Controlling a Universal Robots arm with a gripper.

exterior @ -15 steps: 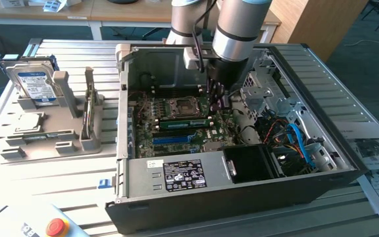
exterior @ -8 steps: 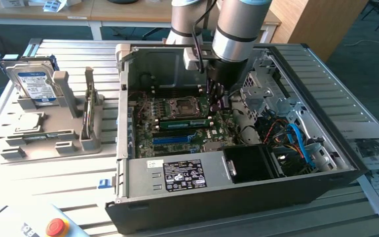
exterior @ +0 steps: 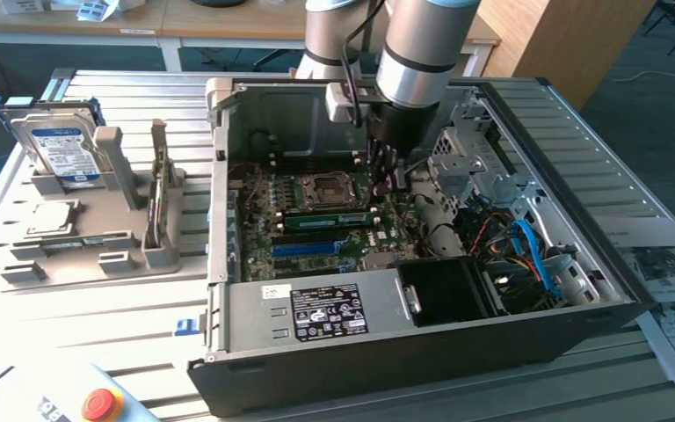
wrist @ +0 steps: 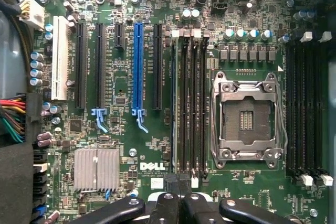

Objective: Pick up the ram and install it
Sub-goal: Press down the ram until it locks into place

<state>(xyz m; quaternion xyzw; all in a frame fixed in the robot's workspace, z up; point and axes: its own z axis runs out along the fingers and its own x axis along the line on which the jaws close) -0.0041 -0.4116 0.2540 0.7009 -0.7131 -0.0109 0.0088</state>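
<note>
The ram (exterior: 326, 218) is a green stick with a white sticker. It stands on edge in a memory slot of the motherboard (exterior: 314, 251), on the near side of the processor socket (exterior: 328, 188). In the wrist view the ram (wrist: 174, 108) shows edge-on in the slot farthest from the socket (wrist: 245, 120). My gripper (exterior: 387, 176) hangs inside the open computer case, above the board and close to one end of those slots. In the wrist view the gripper (wrist: 177, 187) is shut, its dark fingers (wrist: 169, 199) pressed together over the slot ends, with nothing visible between them.
A grey holder (exterior: 91, 255) at the exterior view's left carries a hard drive (exterior: 62, 151), a silver processor chip (exterior: 50, 216) and a thin upright piece (exterior: 157, 185). Case walls (exterior: 222, 176), the power supply (exterior: 314, 312) and cables (exterior: 526, 246) ring the board. A red button (exterior: 101, 404) sits near the front.
</note>
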